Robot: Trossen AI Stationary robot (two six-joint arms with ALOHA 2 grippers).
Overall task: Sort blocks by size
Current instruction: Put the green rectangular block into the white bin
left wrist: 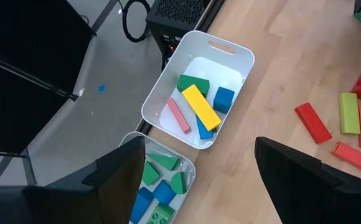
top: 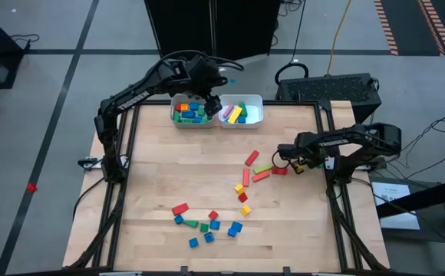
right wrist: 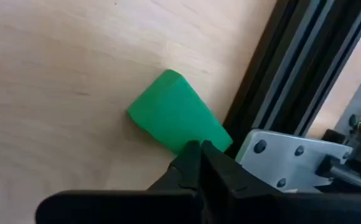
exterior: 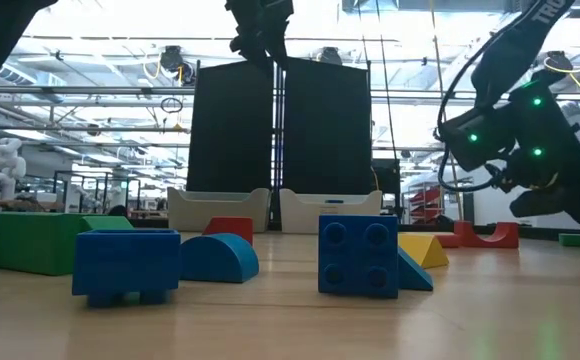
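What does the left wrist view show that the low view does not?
Only the left wrist view: the insides of both bins, the right bin holding a yellow bar, a pink bar, a green block and blue blocks, the left bin holding green and blue blocks.

Only the low view: the blue studded block and blue arch up close, and the shut right hand.

Both: the two bins, the open left hand above them.

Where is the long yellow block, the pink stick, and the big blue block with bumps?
long yellow block [left wrist: 200,106], left wrist view, middle of its top face.
pink stick [left wrist: 179,116], left wrist view, midway along its length.
blue block with bumps [exterior: 358,255], low view, centre of its studded front face.
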